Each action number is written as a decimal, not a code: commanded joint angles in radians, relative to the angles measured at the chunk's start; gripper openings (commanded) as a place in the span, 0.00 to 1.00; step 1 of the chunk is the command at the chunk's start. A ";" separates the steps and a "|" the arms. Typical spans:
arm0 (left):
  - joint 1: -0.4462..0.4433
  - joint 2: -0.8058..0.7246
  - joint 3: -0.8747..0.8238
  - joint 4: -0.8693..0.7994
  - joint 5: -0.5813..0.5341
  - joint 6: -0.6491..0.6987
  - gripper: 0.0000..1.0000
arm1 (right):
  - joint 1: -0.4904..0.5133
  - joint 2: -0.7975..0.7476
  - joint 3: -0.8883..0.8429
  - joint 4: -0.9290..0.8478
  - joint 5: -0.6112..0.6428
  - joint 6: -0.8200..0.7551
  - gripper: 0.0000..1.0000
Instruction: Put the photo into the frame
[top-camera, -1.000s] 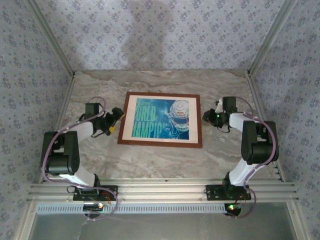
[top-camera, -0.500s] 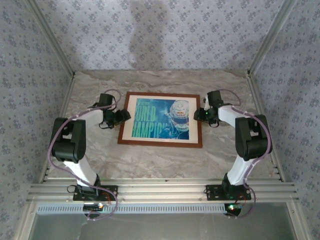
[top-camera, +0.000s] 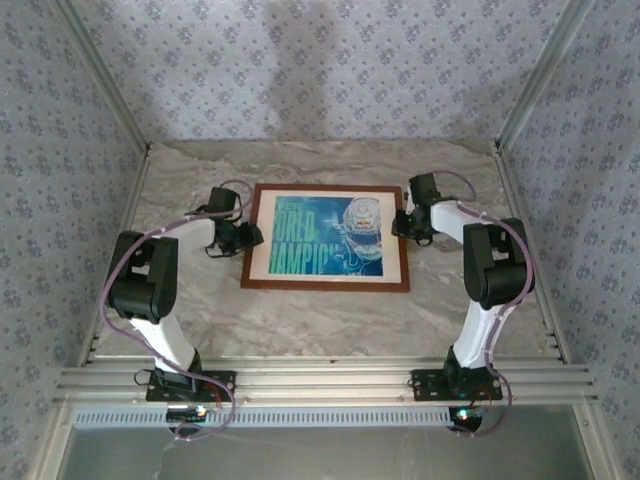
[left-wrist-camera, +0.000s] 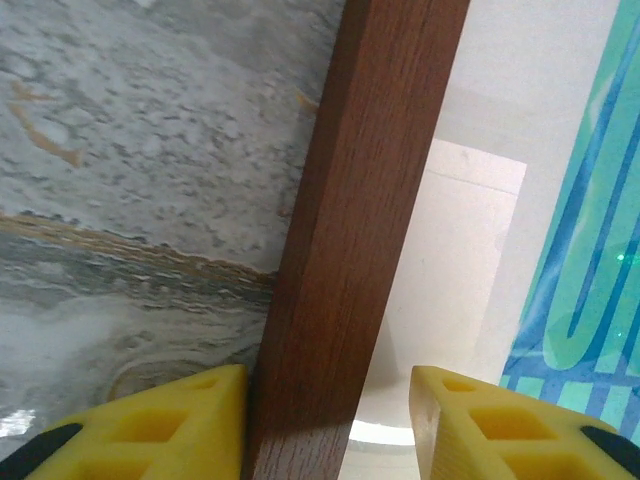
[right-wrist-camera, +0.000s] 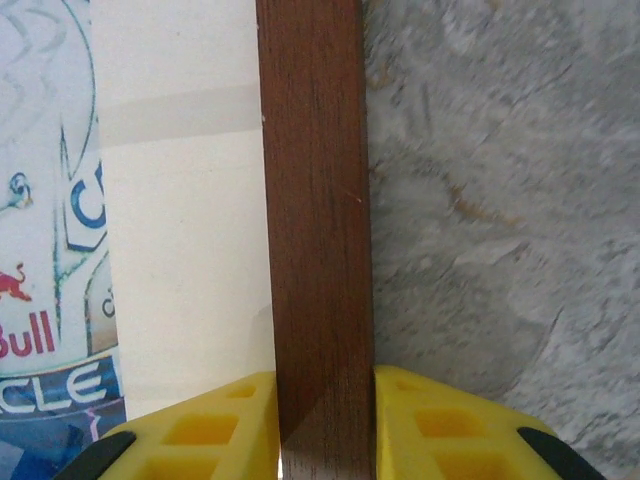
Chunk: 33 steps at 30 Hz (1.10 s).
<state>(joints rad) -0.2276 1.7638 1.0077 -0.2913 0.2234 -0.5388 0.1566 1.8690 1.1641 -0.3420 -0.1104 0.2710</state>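
The reddish-brown frame (top-camera: 325, 286) lies flat on the marble table, mid-view from above. The blue-teal photo (top-camera: 325, 235) sits inside it within a cream mat. My left gripper (top-camera: 250, 236) straddles the frame's left rail (left-wrist-camera: 360, 200): its outer finger touches the wood, while the inner finger (left-wrist-camera: 470, 410) hovers apart over the mat, so the left gripper (left-wrist-camera: 328, 400) is open. My right gripper (top-camera: 403, 224) is shut on the right rail (right-wrist-camera: 315, 180), and in the right wrist view the gripper (right-wrist-camera: 325, 390) has both yellow pads against the wood. Photo edges (left-wrist-camera: 590, 250) (right-wrist-camera: 45, 250) show beside the mat.
The cream mat (left-wrist-camera: 470, 250) (right-wrist-camera: 185, 250) borders the photo inside the frame. Bare marble table (top-camera: 330, 330) lies in front of the frame. Patterned walls close in the back and sides, and an aluminium rail (top-camera: 320, 380) runs along the near edge.
Both grippers moved inward onto the frame's left and right rails. The left jaws narrowed around the left rail, the right jaws hardly changed their opening. The frame shifted slightly right.
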 joint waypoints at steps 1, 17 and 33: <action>-0.038 0.003 0.008 -0.004 0.076 -0.022 0.45 | -0.009 0.032 0.062 -0.028 0.003 -0.021 0.28; 0.026 -0.115 0.113 -0.181 -0.111 0.084 0.99 | -0.107 -0.203 -0.053 -0.023 -0.009 -0.012 0.52; 0.138 -0.188 -0.068 0.028 -0.677 0.297 0.99 | -0.244 -0.347 -0.521 0.671 0.173 -0.154 0.74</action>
<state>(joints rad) -0.0917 1.5707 0.9836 -0.3538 -0.3096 -0.3191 -0.0952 1.5578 0.6762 0.1230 -0.0246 0.1646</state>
